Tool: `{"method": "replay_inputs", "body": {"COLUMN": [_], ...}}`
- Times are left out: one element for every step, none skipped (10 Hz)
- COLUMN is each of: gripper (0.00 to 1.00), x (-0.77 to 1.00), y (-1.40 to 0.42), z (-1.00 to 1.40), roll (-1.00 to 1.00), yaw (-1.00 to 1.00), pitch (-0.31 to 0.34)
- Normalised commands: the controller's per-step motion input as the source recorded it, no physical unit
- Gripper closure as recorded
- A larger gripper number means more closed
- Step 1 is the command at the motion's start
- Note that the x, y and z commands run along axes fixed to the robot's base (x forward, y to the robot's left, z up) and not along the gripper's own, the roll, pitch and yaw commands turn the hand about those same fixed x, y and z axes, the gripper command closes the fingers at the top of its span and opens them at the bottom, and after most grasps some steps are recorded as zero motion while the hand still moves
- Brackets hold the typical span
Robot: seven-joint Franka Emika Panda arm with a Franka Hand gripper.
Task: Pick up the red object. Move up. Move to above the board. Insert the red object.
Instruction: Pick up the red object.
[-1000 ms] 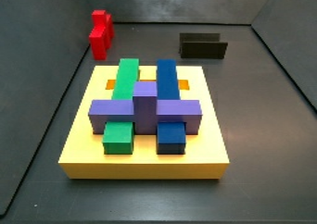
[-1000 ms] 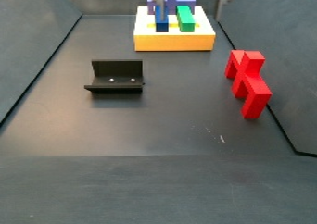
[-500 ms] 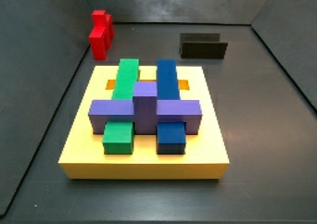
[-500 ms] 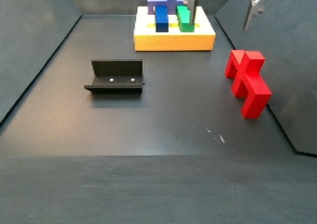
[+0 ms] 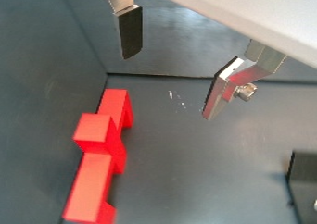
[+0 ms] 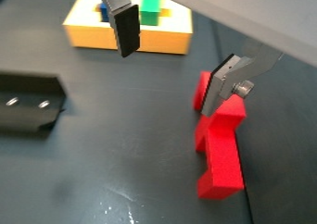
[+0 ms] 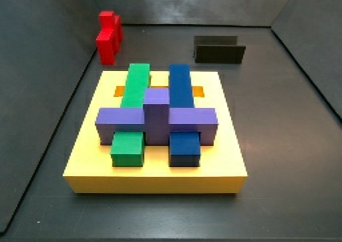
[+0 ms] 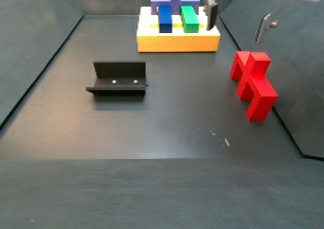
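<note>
The red object (image 8: pixel 253 81) lies on the dark floor near the right wall, apart from the board; it also shows in the side view (image 7: pixel 107 36) and in both wrist views (image 5: pixel 102 154) (image 6: pixel 221 140). The board (image 8: pixel 177 43) is a yellow slab with green, blue and purple blocks fitted in it (image 7: pixel 154 172) (image 6: pixel 89 33). My gripper (image 8: pixel 240 23) hangs open and empty above the red object's end nearest the board, not touching it. In both wrist views its fingers stand wide apart (image 5: pixel 168 87) (image 6: pixel 168 82). It is almost out of one side view.
The fixture (image 8: pixel 119 79) stands on the floor left of the red object and shows in three more views (image 7: pixel 219 51) (image 6: pixel 28 103). Dark walls enclose the floor; the right wall runs close beside the red object.
My gripper has come lower into the side view, from the top edge to above the red object. The red object and the board have not moved.
</note>
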Motion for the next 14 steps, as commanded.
{"method": "replay_inputs", "body": {"gripper": [0.00,0.00,0.00,0.00,0.00,0.00,0.00,0.00,0.00,0.00,0.00,0.00,0.00,0.00], "x": [-0.06,-0.01,0.00,0.00,0.00,-0.09,-0.16,-0.36,-0.43,-0.40,-0.41,-0.43,-0.49,-0.54], "y": [0.00,0.00,0.00,-0.01,-0.07,-0.12,-0.14,-0.13,-0.10,-0.04,-0.01,0.00,0.00,0.00], "z": [-0.14,-0.18,-0.21,-0.22,-0.27,-0.29,-0.31,-0.28,-0.29,-0.26,-0.18,-0.19,-0.13,-0.14], "roll": [-0.02,-0.04,-0.06,-0.06,-0.08,-0.06,-0.05,-0.01,0.00,0.00,0.00,0.04,0.07,0.03], "yaw": [-1.00,-1.00,-1.00,-1.00,-0.97,-0.89,-0.83,-0.71,-0.68,-0.73,-0.75,-0.74,-0.71,-0.64], "pitch": [-0.054,-0.070,-0.074,-0.084,-0.074,-0.091,-0.079,-0.061,-0.049,-0.019,-0.016,0.000,0.000,-0.036]}}
